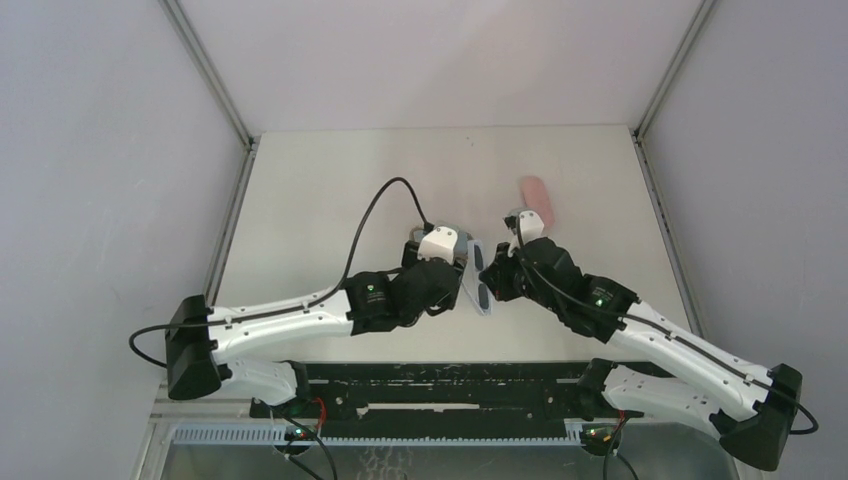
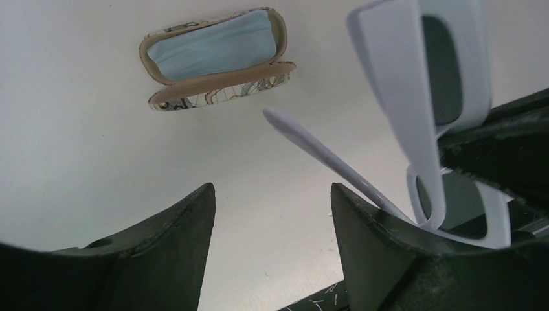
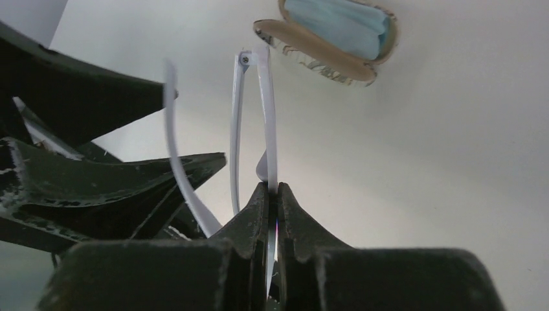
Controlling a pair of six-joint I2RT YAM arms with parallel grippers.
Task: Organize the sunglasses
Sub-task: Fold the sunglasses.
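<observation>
Surface: pale table (image 1: pixel 330 200), open case (image 2: pixel 217 58).
Right gripper (image 3: pixel 272 189): clamped on white sunglasses (image 3: pixel 267 97) near case.
Left gripper (image 2: pixel 272 197): jaws apart, empty.

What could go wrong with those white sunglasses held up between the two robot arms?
1. The right end effector pinches the white sunglasses only by a thin edge of the frame; they might twist or slip and drop onto the table.
2. The left end effector stands open right beside an unfolded side piece; closing off-centre could bend it or tug the pair loose.
</observation>
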